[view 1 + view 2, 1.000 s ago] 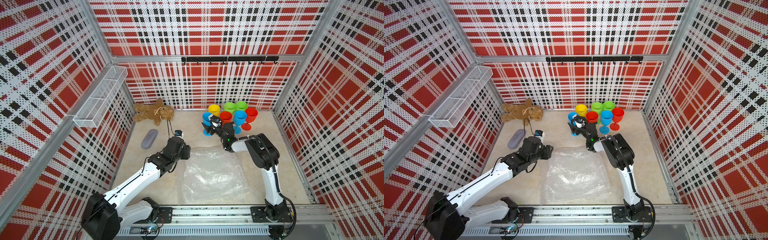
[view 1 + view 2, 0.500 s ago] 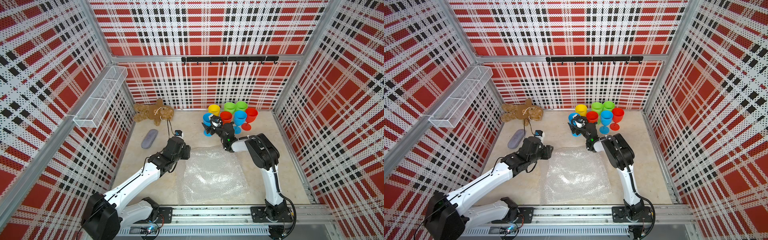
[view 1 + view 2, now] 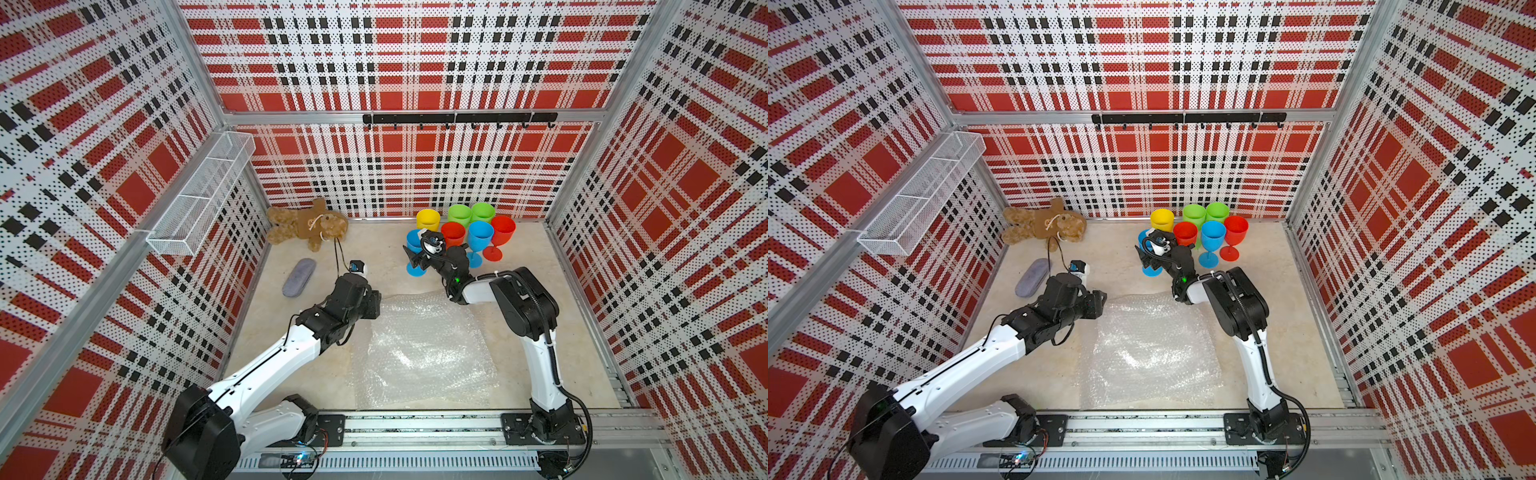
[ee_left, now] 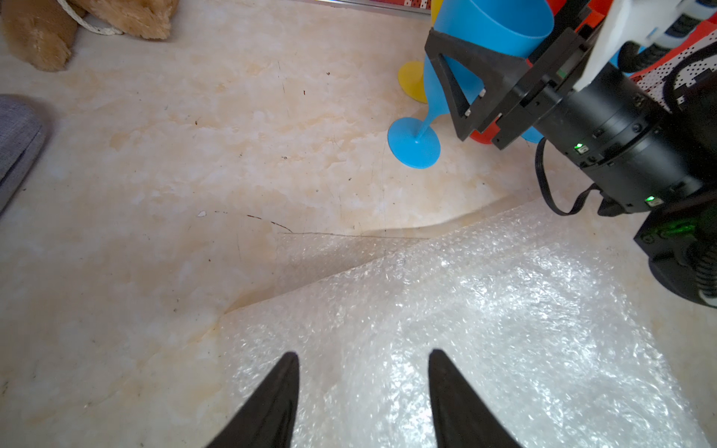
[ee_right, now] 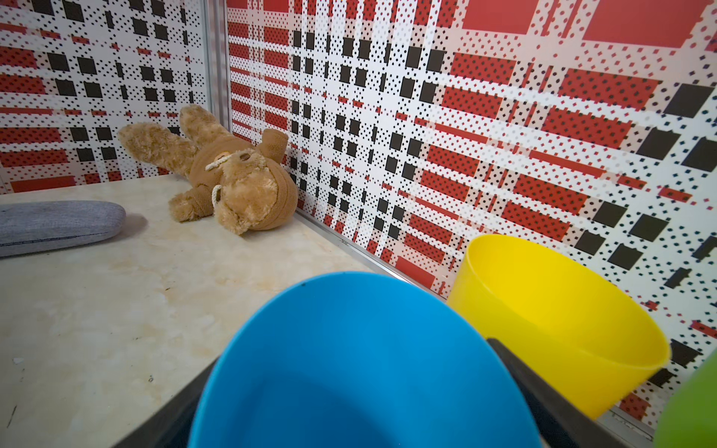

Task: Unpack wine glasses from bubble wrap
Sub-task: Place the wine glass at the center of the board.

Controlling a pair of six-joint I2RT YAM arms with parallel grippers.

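Observation:
Seven wine glasses stand grouped at the back right: a yellow one (image 3: pixel 428 218), two green (image 3: pixel 459 214), two red (image 3: pixel 503 226) and two blue. The nearer blue wine glass (image 3: pixel 415 269) stands upright on its foot (image 4: pixel 414 143). My right gripper (image 3: pixel 415 254) is open, one finger on each side of its bowl (image 5: pixel 361 368). The bubble wrap (image 3: pixel 419 349) lies spread flat on the floor in front. My left gripper (image 4: pixel 362 355) hovers open over the bubble wrap's far left corner, holding nothing.
A brown teddy bear (image 3: pixel 307 222) lies at the back left against the wall. A grey oblong case (image 3: pixel 299 277) lies in front of it. A wire basket (image 3: pixel 199 195) hangs on the left wall and a black hook rail (image 3: pixel 457 118) on the back wall.
The right gripper's jaws have spread wider round the blue glass's bowl. Both arms and the bubble wrap stay where they were.

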